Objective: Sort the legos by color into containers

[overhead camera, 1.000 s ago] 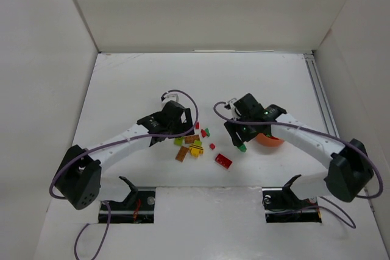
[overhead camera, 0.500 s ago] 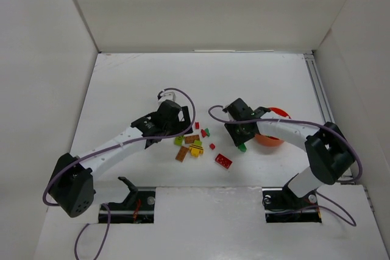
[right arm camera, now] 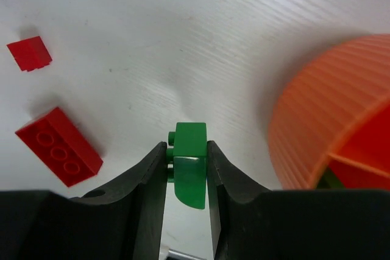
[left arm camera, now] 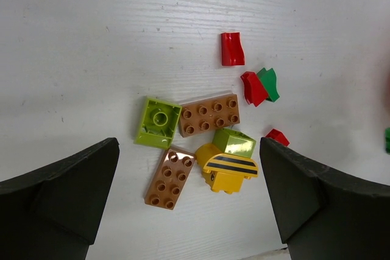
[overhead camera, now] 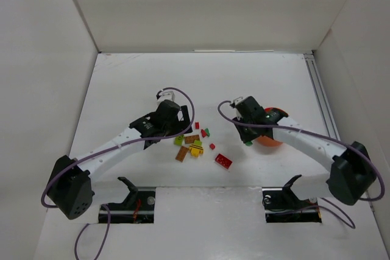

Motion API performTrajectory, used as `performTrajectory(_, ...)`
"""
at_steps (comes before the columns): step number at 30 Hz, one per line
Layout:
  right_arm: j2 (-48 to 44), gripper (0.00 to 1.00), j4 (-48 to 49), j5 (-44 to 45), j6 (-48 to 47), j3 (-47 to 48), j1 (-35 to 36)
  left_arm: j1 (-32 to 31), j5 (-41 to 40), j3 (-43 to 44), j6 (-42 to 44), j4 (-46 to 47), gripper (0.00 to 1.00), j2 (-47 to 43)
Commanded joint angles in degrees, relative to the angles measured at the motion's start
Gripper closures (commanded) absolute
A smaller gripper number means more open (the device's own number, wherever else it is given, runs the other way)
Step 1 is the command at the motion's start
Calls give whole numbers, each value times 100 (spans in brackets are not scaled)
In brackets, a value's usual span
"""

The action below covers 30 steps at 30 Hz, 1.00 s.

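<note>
From above, the left hand (overhead camera: 161, 126) hangs just left of the loose legos (overhead camera: 192, 141) scattered on the white counter (overhead camera: 134, 83). The right hand (overhead camera: 247, 137) carries a green brick (overhead camera: 248, 142) just beside the left edge of the orange-red bowl (overhead camera: 274, 140), not over it. A red brick (overhead camera: 223, 161) lies alone, nearer the arm bases. The left wrist view shows that hand spread wide and grasping nothing, its dark fingers framing the pile. In the pile are a lime square brick (left arm camera: 158, 122) lying hollow side up, touching a brown eight-stud plate (left arm camera: 209, 114), and a second brown plate (left arm camera: 170, 178) below. A yellow piece with black stripes (left arm camera: 228, 172) sits against a lime slope (left arm camera: 234, 142), and small red curved bits (left arm camera: 232, 49) lie beside a green one (left arm camera: 268, 83). In the right wrist view the hand is clenched on the green brick's studded side and the side opposite, studs against the left finger. The ribbed bowl wall rises at right with a divider (right arm camera: 359, 162) showing inside, and the brick hangs clear of the counter. These pieces look very light, rigid and glossy, so they would likely slide or twist under an off-centre pinch. The flat parallel side walls seem the best hold, not the studs or the curved faces. The thin plates, lying flat, probably need their long edges pinched.
</note>
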Motion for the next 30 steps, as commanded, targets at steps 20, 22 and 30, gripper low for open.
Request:
performTrajectory(20, -535, 85, -1884, 1858, -166, 1929, -564, 28, -155, 151, 66, -17, 0, -94)
performTrajectory(22, -447, 85, -2042, 2264, -166, 1982, -441, 28, -156, 151, 66, -17, 0, -147)
performTrajectory(30, -70, 80, -1735, 1984, -579, 1859, -440, 81, -217, 151, 66, -69, 0, -147)
